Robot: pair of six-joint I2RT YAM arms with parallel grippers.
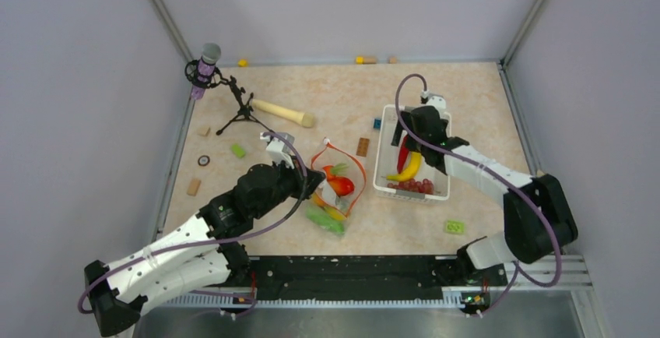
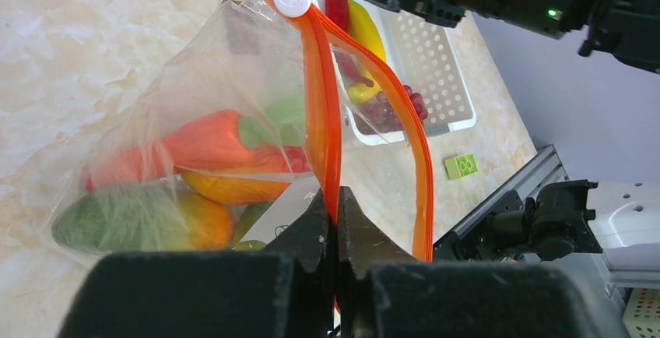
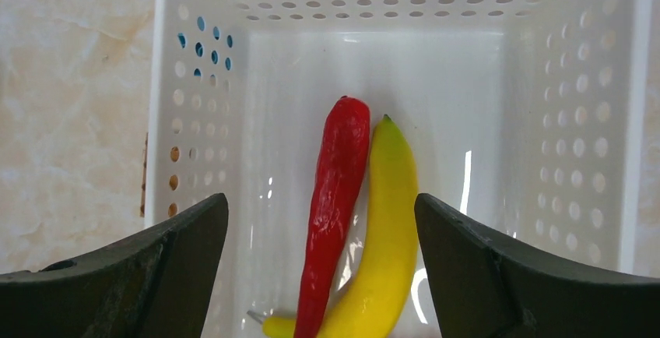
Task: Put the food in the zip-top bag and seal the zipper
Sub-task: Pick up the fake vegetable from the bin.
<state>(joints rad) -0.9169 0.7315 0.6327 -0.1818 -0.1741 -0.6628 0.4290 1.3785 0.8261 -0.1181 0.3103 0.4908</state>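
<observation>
Marbled beige surface (image 1: pixel 335 96) carries everything we see. On the left, our left fingers (image 2: pixel 311 233) are pressed together on the thin orange-red zipper strip (image 2: pixel 323 120), holding up the mouth of the clear floppy zip-top bag (image 2: pixel 194 65). Inside the bag lie a glossy orange-red carrot-shaped toy (image 2: pixel 198 142) and an orange-green piece (image 2: pixel 140 225). To the right, our right fingers (image 3: pixel 148 276) are spread wide above a white perforated plastic basket (image 3: pixel 165 58), where a red toy pepper (image 3: pixel 336 174) and a yellow toy banana (image 3: pixel 389 213) lie touching.
</observation>
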